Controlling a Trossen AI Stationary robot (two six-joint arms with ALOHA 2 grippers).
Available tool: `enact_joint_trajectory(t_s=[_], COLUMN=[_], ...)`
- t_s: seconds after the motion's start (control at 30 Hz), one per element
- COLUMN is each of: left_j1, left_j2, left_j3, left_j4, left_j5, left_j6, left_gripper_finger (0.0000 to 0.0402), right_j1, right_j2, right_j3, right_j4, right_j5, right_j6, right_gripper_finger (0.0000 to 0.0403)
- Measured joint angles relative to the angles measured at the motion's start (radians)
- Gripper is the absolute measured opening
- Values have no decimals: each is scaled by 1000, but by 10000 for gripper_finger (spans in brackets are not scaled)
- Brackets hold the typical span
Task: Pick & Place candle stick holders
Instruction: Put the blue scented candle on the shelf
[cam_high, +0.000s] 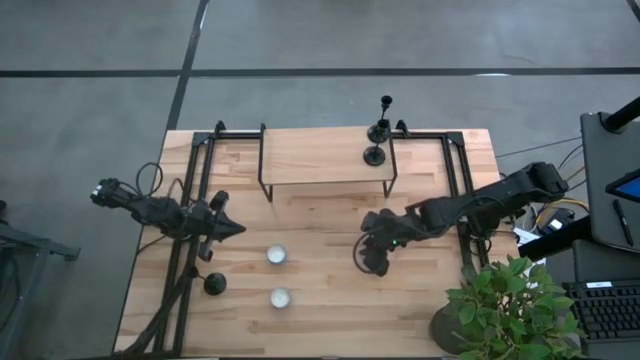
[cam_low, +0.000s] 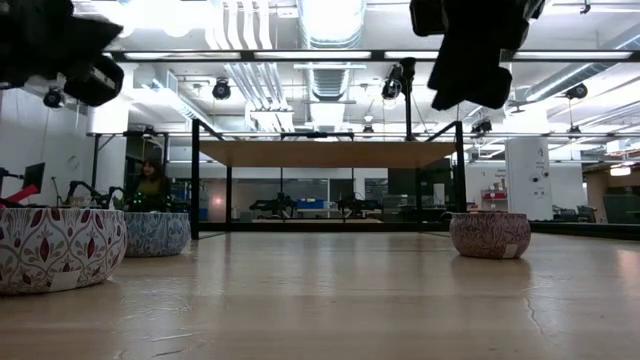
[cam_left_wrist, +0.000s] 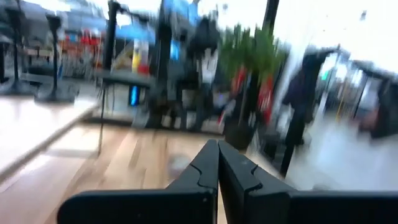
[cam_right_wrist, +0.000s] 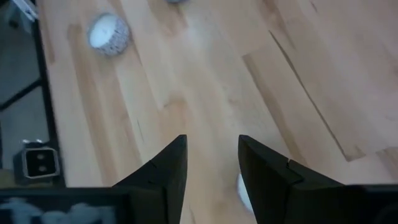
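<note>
From the high view, the wooden bench (cam_high: 330, 290) is carrying a small raised shelf (cam_high: 325, 160) near its far edge. The candle stick holders (cam_high: 379, 130) are standing together at the right end of this shelf, by its right leg; one of them is reaching past the far edge of the bench. The left claw (cam_high: 232, 229) is moving quickly over the left part of the bench with its fingers pressed together. The right claw (cam_high: 376, 262) is hanging over the middle-right area, in front of the shelf and well apart from the holders. Two small white tealight cups (cam_high: 277, 256) are sitting near the middle front, and a dark round object (cam_high: 215, 284) is lying left of them. A green plant (cam_high: 515, 305) is showing at the right front corner.

In the low view, three patterned cups (cam_low: 58, 247) are standing on the bench surface, two at the left and one at the right. The shelf is showing behind them, and one holder is rising as a thin dark stem (cam_low: 408, 100) at its right end.

In the left wrist view, the two dark fingers (cam_left_wrist: 199, 171) are touching each other, holding nothing.

In the right wrist view, the fingers (cam_right_wrist: 165, 168) are standing apart with wood and part of a white cup between them, and one white cup (cam_right_wrist: 108, 33) is lying farther off.
</note>
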Motion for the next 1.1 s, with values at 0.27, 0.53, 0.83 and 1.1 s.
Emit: enact_joint_trajectory(t_s=[0.27,0.53,0.83,1.1], left_j1=[1,3,1,2], left_j2=[5,5,77,341], left_j3=[0,15,221,570], left_j4=[516,751,169,-680], left_j5=[-43,-225,-200,-139], left_j6=[-282,-413,-666,-904], left_gripper_finger=[3,3,3,5], right_j1=[0,0,0,-8], right_j2=[-4,-5,-5,-5], right_j3=[0,0,0,-8], right_j4=[80,192,197,194], right_j5=[71,130,115,103], right_j6=[55,63,5,-23], right_gripper_finger=[116,94,14,8])
